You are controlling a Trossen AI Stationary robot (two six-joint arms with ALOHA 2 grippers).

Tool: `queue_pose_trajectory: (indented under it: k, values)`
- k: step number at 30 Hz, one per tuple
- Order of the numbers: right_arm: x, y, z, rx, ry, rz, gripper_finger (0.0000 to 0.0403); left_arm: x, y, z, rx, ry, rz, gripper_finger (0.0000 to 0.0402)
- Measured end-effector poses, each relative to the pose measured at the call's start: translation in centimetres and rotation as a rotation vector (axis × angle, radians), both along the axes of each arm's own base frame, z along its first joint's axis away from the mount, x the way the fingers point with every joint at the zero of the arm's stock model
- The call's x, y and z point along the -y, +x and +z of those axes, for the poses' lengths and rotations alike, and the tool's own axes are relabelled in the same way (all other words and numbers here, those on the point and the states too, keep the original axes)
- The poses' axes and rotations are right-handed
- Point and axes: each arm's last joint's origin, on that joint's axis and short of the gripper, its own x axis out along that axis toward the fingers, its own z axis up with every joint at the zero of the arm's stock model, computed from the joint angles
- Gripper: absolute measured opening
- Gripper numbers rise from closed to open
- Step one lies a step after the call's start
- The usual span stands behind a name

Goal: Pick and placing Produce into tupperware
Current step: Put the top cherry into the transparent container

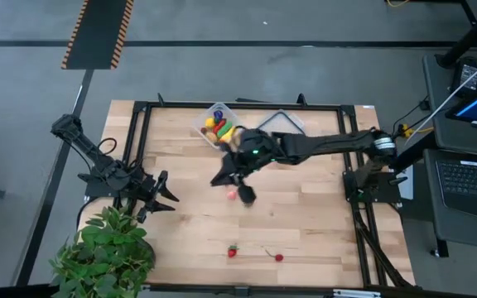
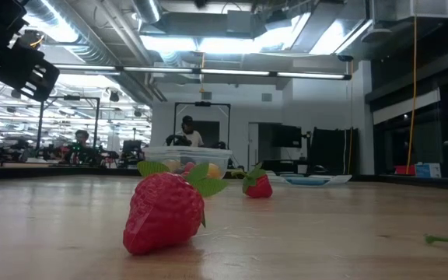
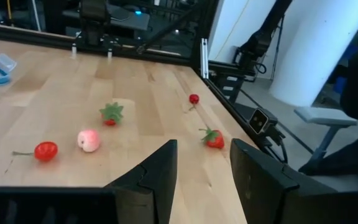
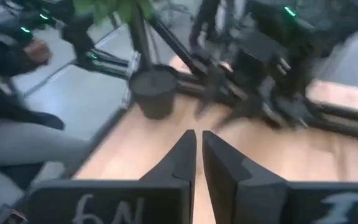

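Seen from above, the right end effector (image 1: 224, 179) hangs over the middle of the wooden tabletop (image 1: 321, 223), its fingers pressed almost together with nothing visible between them. A small pink fruit (image 1: 232, 194) lies on the wood just to its near side, nearly under it, too round to show any long axis. The clear tub (image 1: 215, 126), already holding several coloured pieces, sits at the far edge, beyond this arm's wrist. Two red berries (image 1: 233, 251) rest well apart toward the near edge. The left end effector (image 1: 161, 196) waits at the left side beside a potted plant (image 1: 106, 248), fingers partly spread and empty. The right arm is much nearer the pink fruit and looks best placed to take it.
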Motion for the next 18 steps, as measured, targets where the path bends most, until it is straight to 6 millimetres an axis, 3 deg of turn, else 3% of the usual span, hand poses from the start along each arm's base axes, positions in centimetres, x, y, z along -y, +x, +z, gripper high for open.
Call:
queue_pose_trajectory:
  k: [7, 18]
  values:
    - [1.1, -6.1, -1.6, 0.186, 0.025, -0.057, 0.0031, 0.0, 0.0, 0.2, 0.019, -0.013, 0.006, 0.014]
    - [1.8, -14.1, -8.4, 0.2, 0.107, -0.102, 0.0031, -0.2, 0.1, 0.2, 0.02, -0.012, 0.025, 0.014]
